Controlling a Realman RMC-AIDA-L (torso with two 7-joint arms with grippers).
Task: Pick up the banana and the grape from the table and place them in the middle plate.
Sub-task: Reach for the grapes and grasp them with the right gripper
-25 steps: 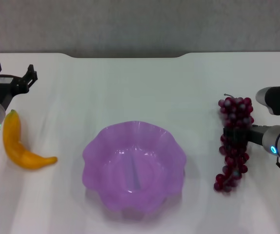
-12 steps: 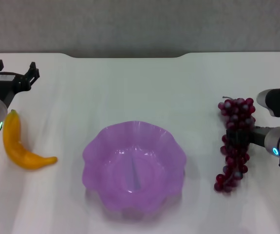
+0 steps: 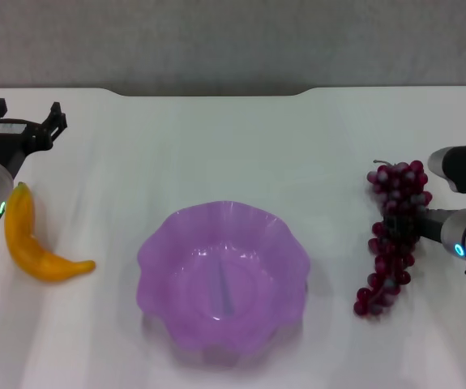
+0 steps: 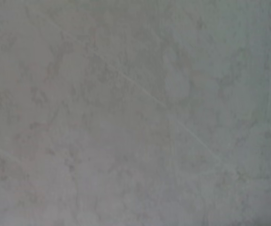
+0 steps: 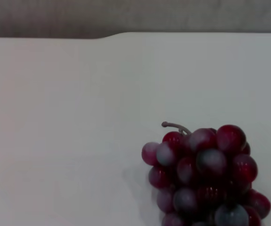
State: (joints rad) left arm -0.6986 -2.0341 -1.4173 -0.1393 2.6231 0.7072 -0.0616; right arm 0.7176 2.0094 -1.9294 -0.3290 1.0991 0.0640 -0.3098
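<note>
I'm closing on the long bunch of dark red-purple grapes (image 3: 391, 235) at its middle with my right gripper (image 3: 400, 224), not yet clenched around it at the table's right; lifting it comes next, I judge. The translucent purple scalloped plate (image 3: 164, 243) is sitting empty at centre, path unobstructed. My left gripper (image 3: 23, 121), fingers spread, is hovering just beyond the smooth yellow-orange plastic banana (image 3: 32, 243) lying far left on the matte white table (image 3: 233, 146).

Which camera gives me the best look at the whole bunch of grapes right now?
The head view: it shows the grape bunch from stem to tapering tip, lying on the table with the right gripper at its middle. The right wrist view shows only the stem end close up. The left wrist view shows none of it.
</note>
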